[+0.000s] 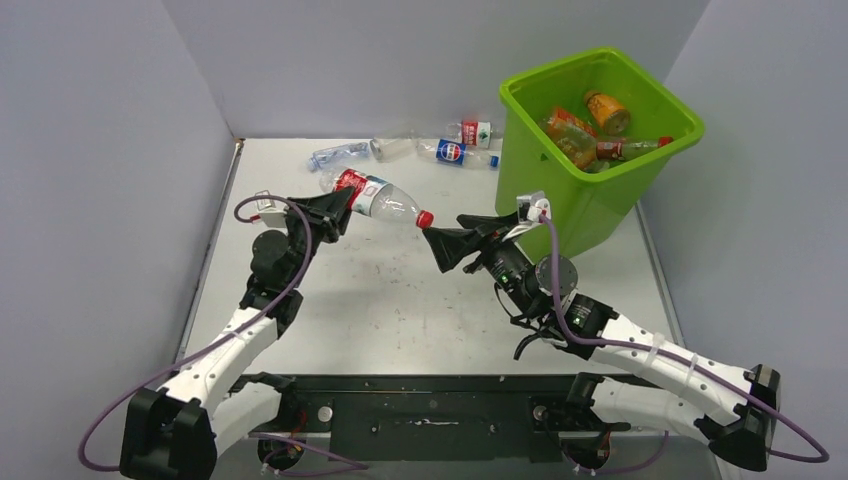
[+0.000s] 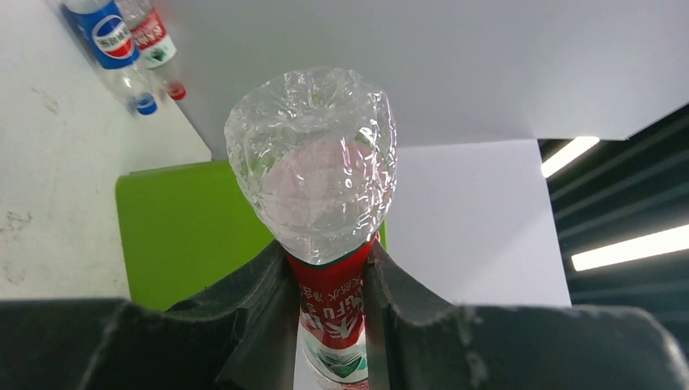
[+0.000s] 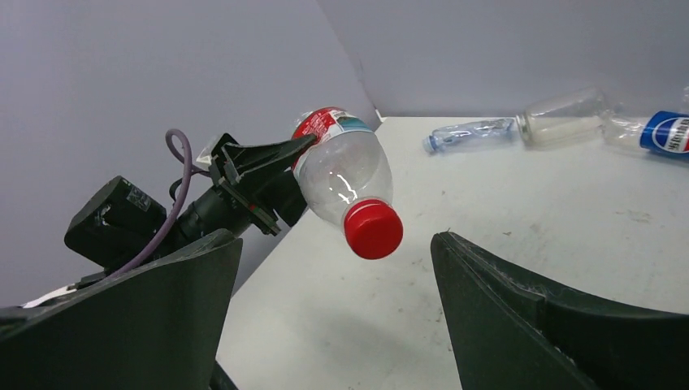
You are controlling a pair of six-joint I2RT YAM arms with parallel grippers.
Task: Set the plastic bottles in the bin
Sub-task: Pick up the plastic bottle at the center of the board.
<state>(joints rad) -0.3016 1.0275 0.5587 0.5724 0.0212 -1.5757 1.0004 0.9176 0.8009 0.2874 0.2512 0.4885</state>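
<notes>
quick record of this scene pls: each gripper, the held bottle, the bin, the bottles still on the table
left gripper: shut on clear plastic bottle with red label and red cap, gripping at the label
held bottle: off the grey table, roughly level, cap towards the right gripper
right gripper: open, empty, jaws facing the cap, not touching it
bin: lime-green square plastic bin, far right, orange bottles inside
loose bottles: row at the far edge, including blue-label Pepsi bottle and small red-label bottle
</notes>
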